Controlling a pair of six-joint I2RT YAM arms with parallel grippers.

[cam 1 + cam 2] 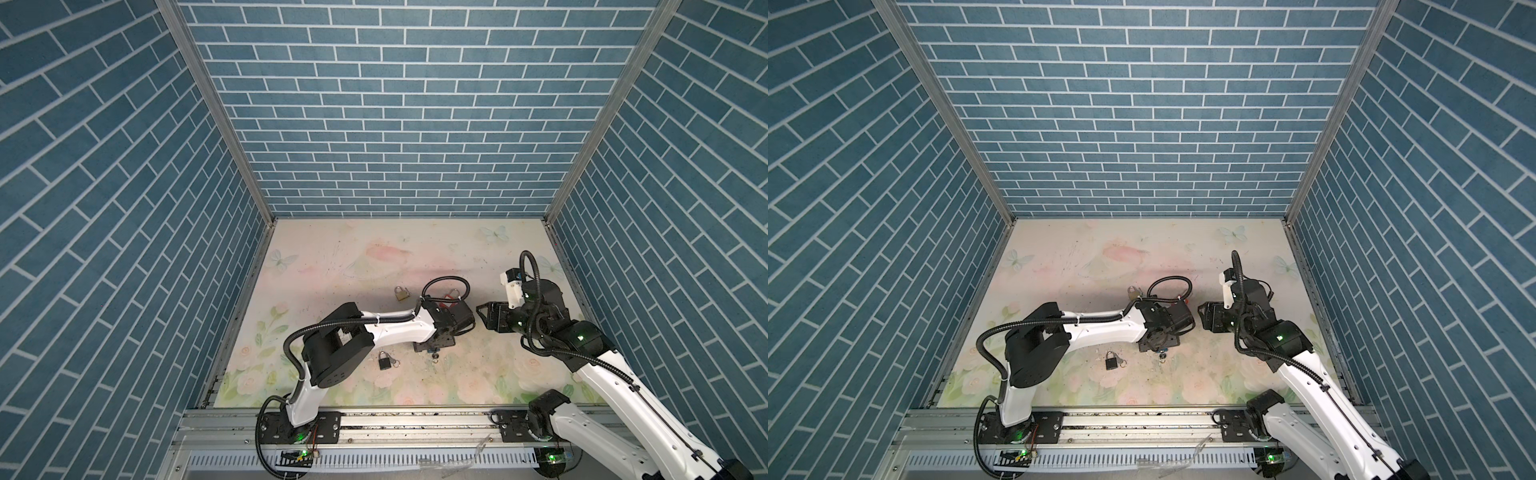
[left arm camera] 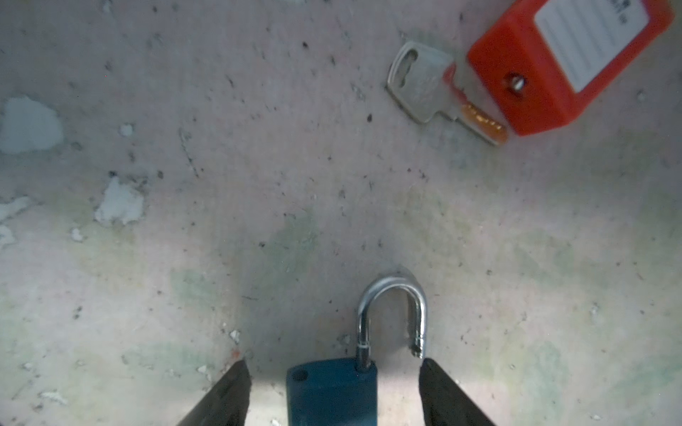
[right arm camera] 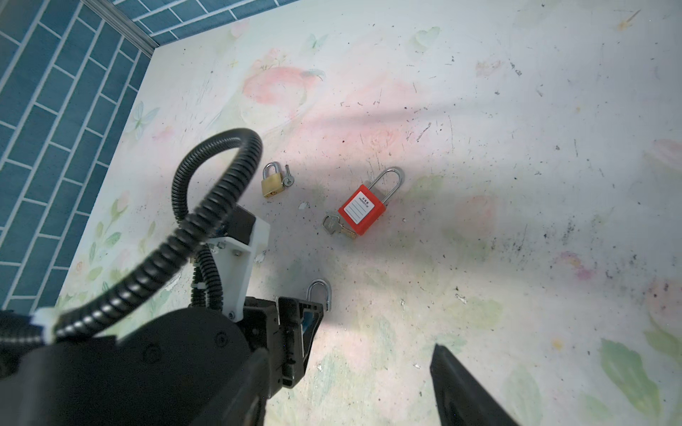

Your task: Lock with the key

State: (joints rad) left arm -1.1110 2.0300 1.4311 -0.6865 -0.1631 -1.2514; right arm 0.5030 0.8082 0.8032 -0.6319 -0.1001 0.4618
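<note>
A blue padlock [image 2: 332, 391] lies on the floral table with its silver shackle [image 2: 391, 306] swung open. My left gripper [image 2: 332, 363] stands open around the lock body, with a gap on each side. In both top views the left gripper [image 1: 434, 347] points down at mid-table and hides the lock. A small dark metal piece [image 1: 434, 356] pokes out in front of it; I cannot tell if it is the key. My right gripper [image 1: 480, 313] hovers open just right of the left one, nothing between its fingers [image 3: 461, 387].
A red padlock [image 3: 363, 210] lies beyond the blue one, with a silver key [image 3: 331, 223] at its base. Farther left is a brass padlock [image 3: 271, 182] with a small key. A black padlock [image 1: 384, 360] lies near the left arm's elbow. Tiled walls enclose the table.
</note>
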